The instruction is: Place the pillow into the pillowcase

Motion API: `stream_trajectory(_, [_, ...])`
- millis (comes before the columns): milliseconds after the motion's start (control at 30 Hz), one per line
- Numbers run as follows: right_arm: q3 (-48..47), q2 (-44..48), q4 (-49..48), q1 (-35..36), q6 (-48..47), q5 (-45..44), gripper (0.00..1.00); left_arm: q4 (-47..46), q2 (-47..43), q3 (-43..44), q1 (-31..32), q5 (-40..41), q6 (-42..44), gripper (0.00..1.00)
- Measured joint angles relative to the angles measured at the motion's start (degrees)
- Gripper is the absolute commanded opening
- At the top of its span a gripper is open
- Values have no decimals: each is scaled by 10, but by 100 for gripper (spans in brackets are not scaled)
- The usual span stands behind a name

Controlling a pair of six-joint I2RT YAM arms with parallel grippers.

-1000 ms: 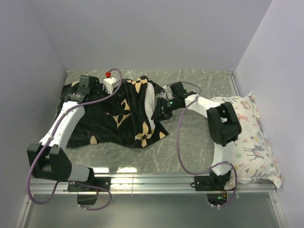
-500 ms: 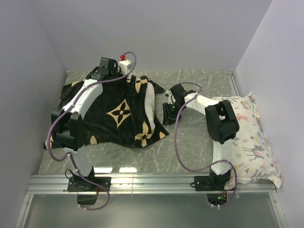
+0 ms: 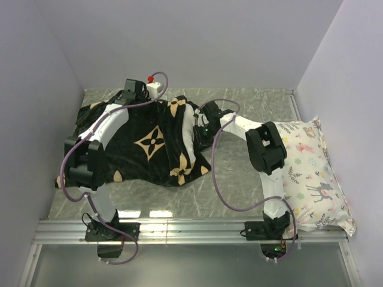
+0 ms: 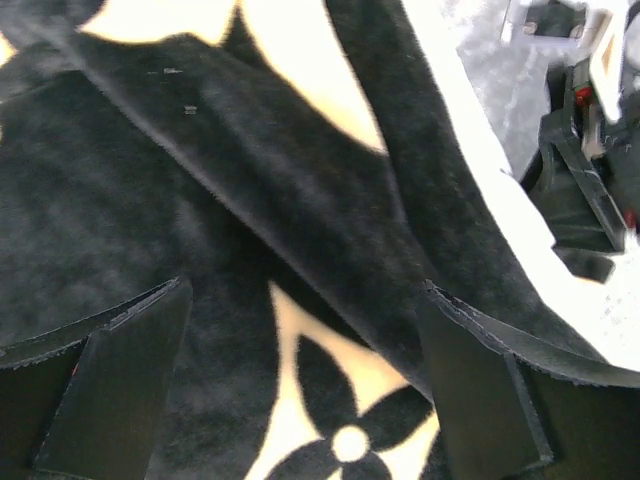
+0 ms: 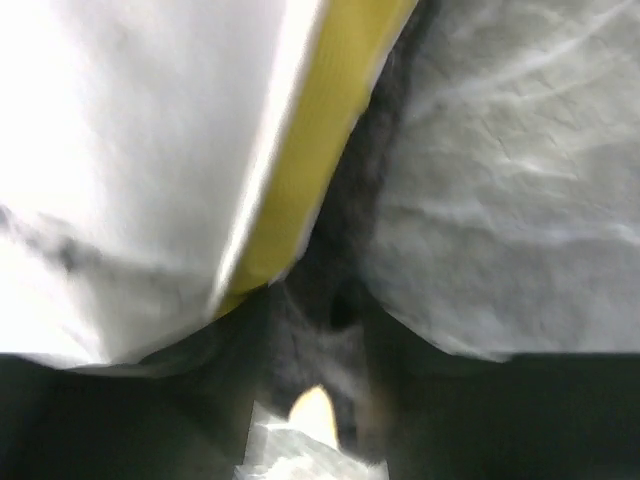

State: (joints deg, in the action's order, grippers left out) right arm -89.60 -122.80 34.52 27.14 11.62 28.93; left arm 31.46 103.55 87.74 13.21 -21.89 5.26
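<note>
Nearest on the right, a deer-print pillow (image 3: 308, 173) lies at the table (image 3: 239, 173) edge, well apart from both hands, its near corner cut off behind the right arm's base. The black flowered pillowcase (image 3: 143, 143) is spread under the left arm, which hides a strip of it. The pillow (image 3: 190, 128) is mostly hidden inside the case; only a white edge shows at the opening, just beside the right gripper (image 3: 202, 124). The right wrist view is blurred: white pillow and its yellow band (image 5: 320, 130) upper left, dark plush in the middle, bare table to the right. The fingers there are dark and murky, so can't tell how far apart they are or whether they hold anything. At the far edge, the left gripper (image 4: 305, 290) hangs over the plush, jaws spread wide, holding nothing.
</note>
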Motion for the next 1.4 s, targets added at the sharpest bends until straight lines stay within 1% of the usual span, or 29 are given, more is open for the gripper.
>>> stream_trajectory(33, [-6, -9, 0, 1, -7, 7, 0, 0, 0, 0, -1, 3, -2, 99])
stream_trajectory(167, [2, -17, 5, -5, -21, 38, 0, -3, 0, 0, -6, 24, -6, 99])
stream_trajectory(267, [65, 22, 8, -35, -41, 56, 0, -2, 5, 0, -14, 40, -14, 99])
stream_trajectory(333, [128, 77, 32, -94, -59, 62, 0, -3, 13, -4, -29, 54, -17, 99])
stream_trajectory(400, [179, 146, 54, -172, -85, 49, 0, -4, 23, -12, -49, 70, -19, 99])
stream_trajectory(433, [196, 183, 66, -212, -98, 35, 0, -4, 31, -16, -60, 80, -19, 99])
stream_trajectory(500, [217, 241, 83, -259, -120, 17, 0, -4, 44, -24, -80, 91, -19, 99])
stream_trajectory(533, [225, 264, 93, -265, -131, 13, 0, -4, 50, -28, -88, 91, -19, 99])
stream_trajectory(600, [233, 285, 109, -252, -151, 18, 0, -3, 53, -33, -97, 81, -16, 99])
stream_trajectory(700, [230, 259, 145, -212, -195, 55, 0, -8, 47, -30, -94, 49, -5, 99])
stream_trajectory(733, [226, 242, 168, -200, -217, 78, 4, -5, 44, -26, -89, 36, 1, 99])
stream_trajectory(800, [219, 217, 210, -178, -252, 115, 22, -2, 42, -5, -75, 12, 13, 99])
stream_trajectory(867, [208, 207, 243, -169, -269, 127, 39, -3, 41, 22, -56, -9, 24, 99])
stream_trajectory(900, [198, 207, 256, -170, -271, 127, 58, -5, 40, 35, -44, -18, 27, 99])
stream_trajectory(967, [158, 203, 262, -186, -252, 118, 72, -7, 36, 57, -19, -35, 32, 99])
stream_trajectory(1000, [131, 199, 252, -198, -239, 108, 76, -9, 35, 64, -7, -42, 34, 99])
stream_trajectory(1067, [73, 183, 222, -216, -208, 85, 76, -17, 31, 68, 21, -52, 37, 99])
stream_trajectory(1100, [40, 170, 197, -223, -188, 69, 78, -19, 31, 68, 33, -54, 38, 99])
stream_trajectory(1167, [-23, 136, 146, -232, -144, 35, 79, -21, 31, 67, 55, -55, 41, 99])
stream_trajectory(1267, [-147, 46, 102, -227, -89, -16, 79, -28, 32, 65, 86, -56, 39, 99])
stream_trajectory(1333, [-216, -14, 66, -218, -68, -46, 80, -38, 35, 65, 96, -59, 36, 99])
stream_trajectory(1400, [-241, -48, 45, -207, -58, -70, 80, -43, 42, 68, 99, -61, 34, 99])
